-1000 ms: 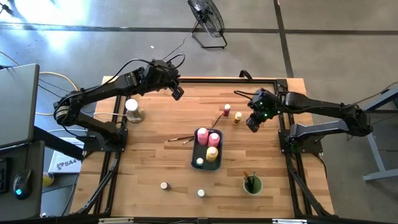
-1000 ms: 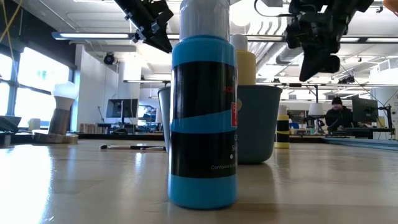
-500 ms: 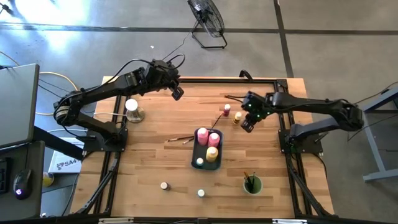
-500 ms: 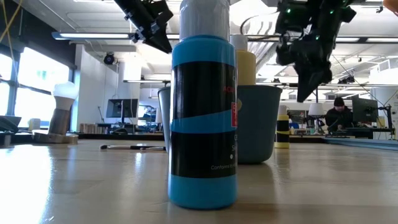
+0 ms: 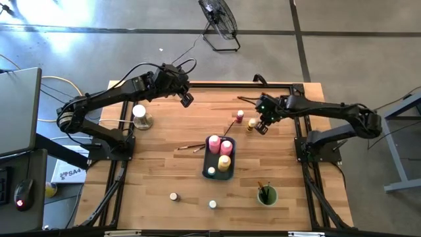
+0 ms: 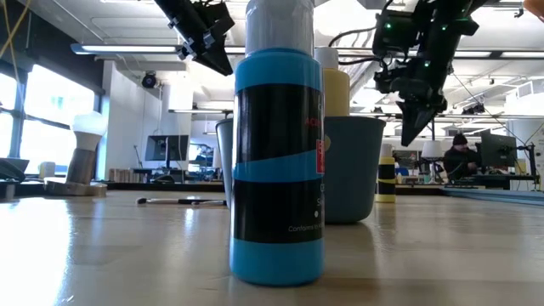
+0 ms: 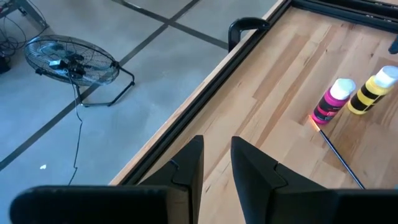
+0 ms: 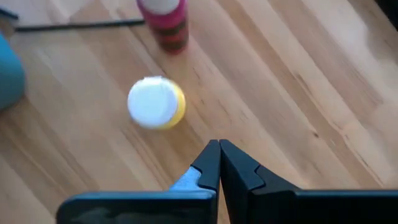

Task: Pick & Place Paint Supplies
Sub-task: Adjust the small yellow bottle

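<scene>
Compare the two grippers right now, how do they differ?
The left gripper has its fingers slightly apart with nothing between them; the right gripper is shut, fingertips pressed together. The left gripper hangs over the table's far left edge, away from the supplies; the right gripper points down right beside the yellow bottle, with the pink bottle just beyond. Both are dark two-finger grippers, raised off the table and holding nothing.

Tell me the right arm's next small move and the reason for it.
Probably open the fingers, then lower over the yellow bottle. The right gripper hovers beside that bottle with its fingers pressed shut and holding nothing, so it cannot grasp yet. The bottle stands upright on the table, next to the pink bottle.
</scene>
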